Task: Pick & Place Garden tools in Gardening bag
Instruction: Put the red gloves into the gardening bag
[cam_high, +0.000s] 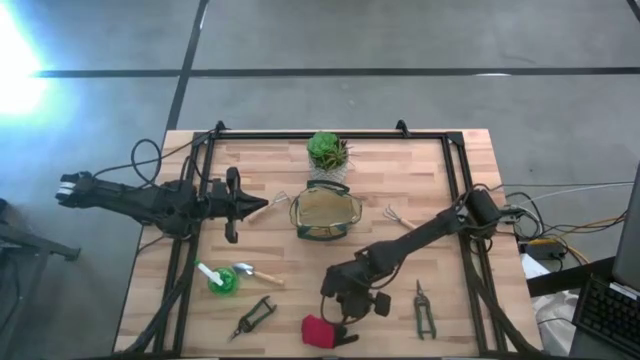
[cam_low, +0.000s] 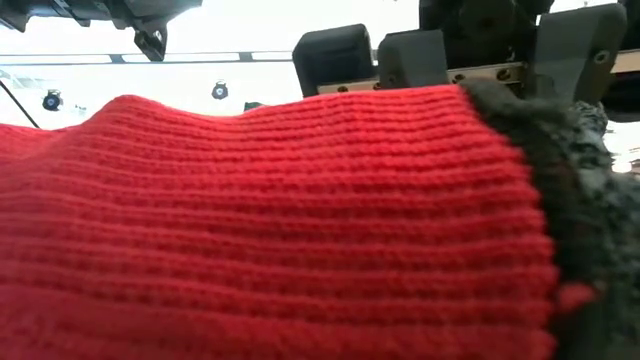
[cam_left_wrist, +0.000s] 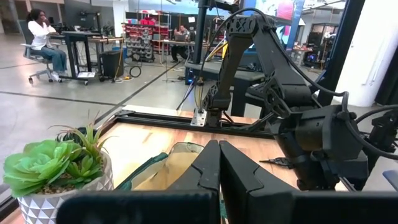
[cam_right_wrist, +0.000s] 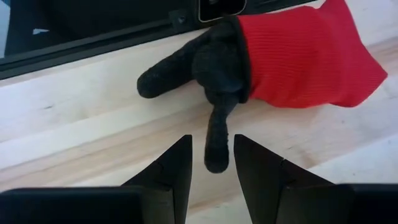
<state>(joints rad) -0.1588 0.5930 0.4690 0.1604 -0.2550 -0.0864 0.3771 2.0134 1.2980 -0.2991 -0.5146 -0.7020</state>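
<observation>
While low—right end effector (cam_right_wrist: 211, 165) astride glove finger (cam_right_wrist: 217, 134)

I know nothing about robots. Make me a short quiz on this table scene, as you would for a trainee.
1. True or false: the gardening bag sits between the two arms.
2. Which item lies in front of the right gripper? A) trowel B) red-and-black glove C) plant
3. Fill in: the left gripper has its jaws ____.

Key:
1. True; it lies mid-table, just below the potted plant in the high view.
2. B; a black finger of the glove lies between the open jaws.
3. Shut; it hovers beside the bag.
</observation>
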